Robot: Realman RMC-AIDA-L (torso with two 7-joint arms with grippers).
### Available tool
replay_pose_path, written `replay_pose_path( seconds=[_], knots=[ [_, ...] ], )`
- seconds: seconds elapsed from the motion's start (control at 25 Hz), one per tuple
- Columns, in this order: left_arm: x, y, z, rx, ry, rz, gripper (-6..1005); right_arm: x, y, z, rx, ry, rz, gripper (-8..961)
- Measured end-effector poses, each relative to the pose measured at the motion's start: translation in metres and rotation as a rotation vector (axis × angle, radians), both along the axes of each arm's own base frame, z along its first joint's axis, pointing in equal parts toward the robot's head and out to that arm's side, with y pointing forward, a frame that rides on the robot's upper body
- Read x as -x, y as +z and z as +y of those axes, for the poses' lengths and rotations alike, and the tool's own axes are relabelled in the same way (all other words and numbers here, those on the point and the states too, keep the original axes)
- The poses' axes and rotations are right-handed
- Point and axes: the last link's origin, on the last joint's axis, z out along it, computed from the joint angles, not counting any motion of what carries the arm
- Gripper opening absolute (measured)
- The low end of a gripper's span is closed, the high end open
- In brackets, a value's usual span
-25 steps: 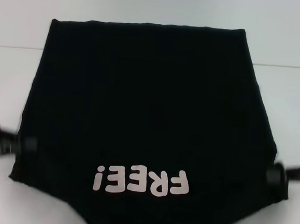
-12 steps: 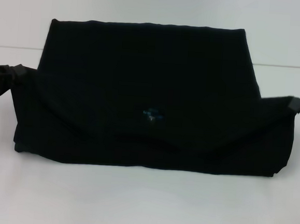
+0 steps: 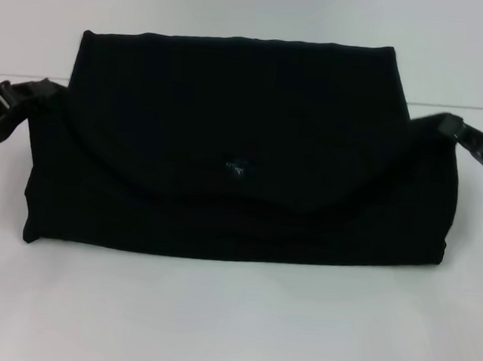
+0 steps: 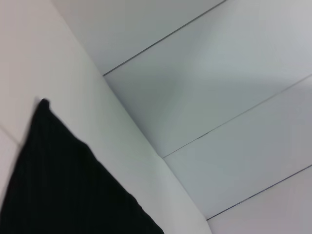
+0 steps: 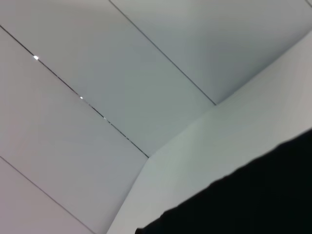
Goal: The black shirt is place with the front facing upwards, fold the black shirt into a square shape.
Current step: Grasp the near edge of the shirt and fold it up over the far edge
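The black shirt lies across the middle of the white worktop, reaching almost from its left edge to its right edge and back toward the far edge. Its near part is folded over the rest, so a curved flap with the small blue neck label faces up near the middle, and the fold forms a straight line along the shirt's near side. The left tool sits at the shirt's left end, close to the worktop's left edge, clamped on a raised corner of cloth. The right tool is at the shirt's right end, near the right edge, clamped on the matching corner in the same way. Both corners are lifted off the worktop and carried toward the far side, so the cloth rises to a point at each tool. In the left wrist view a black triangle of shirt stands against pale panels; the right wrist view shows a dark stretch of shirt beneath similar panels.
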Motion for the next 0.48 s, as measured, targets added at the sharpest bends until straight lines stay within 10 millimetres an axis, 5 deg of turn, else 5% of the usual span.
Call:
replay_pose_path(
  seconds=[0.48],
  knots=[
    [-0.003, -0.015, 0.031, -0.017, 0.063, 0.215, 33, 0.012, -0.018, 0.031, -0.052, -0.041, -0.148, 82]
  ],
)
